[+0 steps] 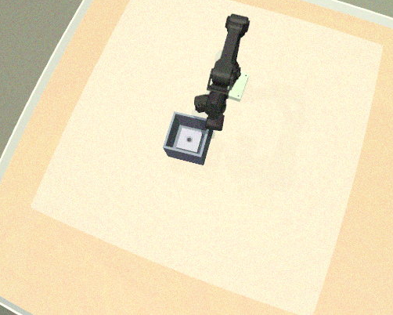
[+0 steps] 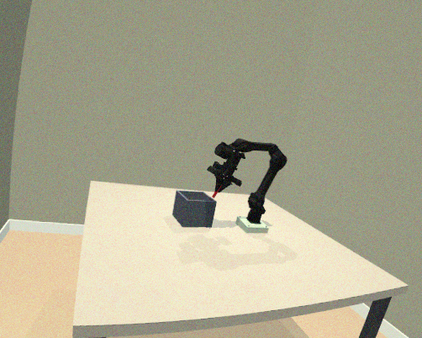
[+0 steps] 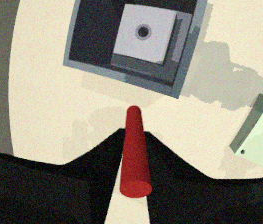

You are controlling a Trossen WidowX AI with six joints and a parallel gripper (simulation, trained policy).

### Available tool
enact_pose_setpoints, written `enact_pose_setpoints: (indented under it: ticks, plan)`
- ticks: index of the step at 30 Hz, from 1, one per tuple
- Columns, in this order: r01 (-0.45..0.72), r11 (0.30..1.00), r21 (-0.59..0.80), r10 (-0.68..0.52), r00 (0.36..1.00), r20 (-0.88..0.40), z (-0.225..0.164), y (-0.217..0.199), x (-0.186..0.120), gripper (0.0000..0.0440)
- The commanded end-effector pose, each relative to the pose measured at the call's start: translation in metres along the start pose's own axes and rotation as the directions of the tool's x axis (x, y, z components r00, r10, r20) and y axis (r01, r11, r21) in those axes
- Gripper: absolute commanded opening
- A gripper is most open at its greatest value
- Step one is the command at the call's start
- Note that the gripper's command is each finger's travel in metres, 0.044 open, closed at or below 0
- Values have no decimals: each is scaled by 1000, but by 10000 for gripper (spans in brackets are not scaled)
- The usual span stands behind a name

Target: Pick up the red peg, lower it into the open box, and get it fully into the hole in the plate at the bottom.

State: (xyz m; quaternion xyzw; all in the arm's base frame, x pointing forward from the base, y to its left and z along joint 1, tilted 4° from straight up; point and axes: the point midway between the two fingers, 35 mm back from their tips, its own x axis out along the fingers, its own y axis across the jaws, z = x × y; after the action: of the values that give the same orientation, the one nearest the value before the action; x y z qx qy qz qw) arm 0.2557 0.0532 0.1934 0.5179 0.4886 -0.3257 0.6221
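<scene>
The red peg (image 2: pixel 215 194) (image 3: pixel 135 155) is held between the fingers of my gripper (image 2: pixel 218 190) (image 3: pixel 133 135), which is shut on it. In the exterior view the peg slants down to the left, its lower end near the top rim of the box, above the table. In the top view the peg is hidden under the arm. The open dark box (image 1: pixel 185 156) (image 2: pixel 193 213) (image 3: pixel 122 77) stands beside the gripper. Its bottom holds a pale plate (image 1: pixel 184 144) (image 3: pixel 126 47) with a round hole (image 1: pixel 189 139) (image 3: pixel 143 32). The peg is outside the box.
The arm's pale green base (image 1: pixel 239 88) (image 2: pixel 252 228) (image 3: pixel 256 142) stands on the table (image 1: pixel 221 221) (image 2: pixel 196 296), on the arm side of the box. The box walls rise around the plate, and the near wall in the wrist view lies between the peg and the hole.
</scene>
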Motion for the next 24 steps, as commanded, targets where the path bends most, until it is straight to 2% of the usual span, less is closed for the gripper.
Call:
enact_pose_setpoints:
  ticks: [1, 24]
  plan:
    - [19, 1000, 6, -20, 1000, 16, 11, 1, 2, 0]
    - [118, 992, 41, -119, 993, 25, 72, 8, 30, 0]
